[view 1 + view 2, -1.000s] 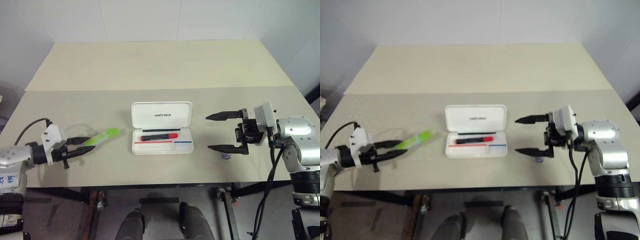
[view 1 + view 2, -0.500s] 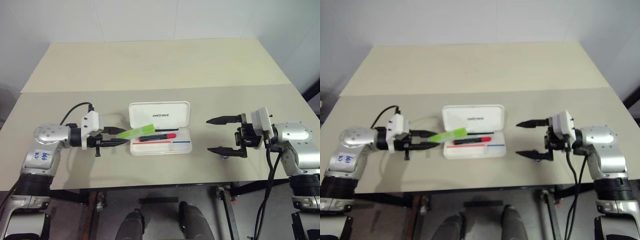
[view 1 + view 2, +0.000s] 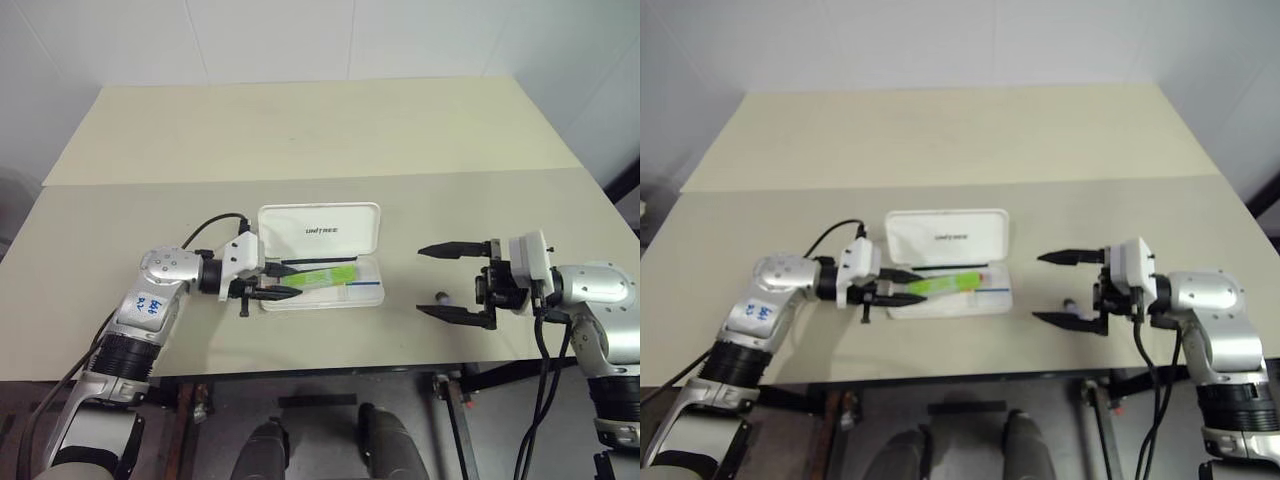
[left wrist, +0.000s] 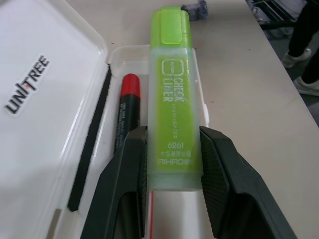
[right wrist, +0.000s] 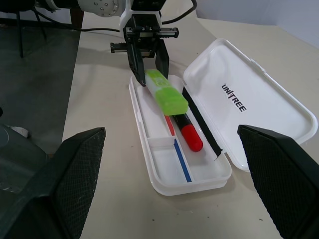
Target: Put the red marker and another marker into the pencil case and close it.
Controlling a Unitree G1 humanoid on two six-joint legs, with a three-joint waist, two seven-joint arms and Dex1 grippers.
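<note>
The white pencil case (image 3: 300,222) lies open at the table's middle, its lid with dark lettering folded back. Inside its tray lies the red marker (image 4: 128,107), a black barrel with a red cap (image 5: 192,141). My left gripper (image 3: 293,280) reaches in from the case's left end and is shut on the rear of the lime-green marker (image 3: 328,276), which it holds lengthwise over the tray, just above and beside the red one (image 5: 167,94). Whether the green marker touches the tray I cannot tell. My right gripper (image 3: 422,280) stands open right of the case, with nothing in it.
A small dark purple stub (image 3: 438,296) lies on the table between the right gripper's fingers. A black cable (image 3: 205,228) loops from the left wrist. The table's front edge runs close below both arms. A seam crosses the table behind the case.
My left gripper has carried the green marker to the right, from the table left of the case to over the tray. The right gripper stays open, almost in place.
</note>
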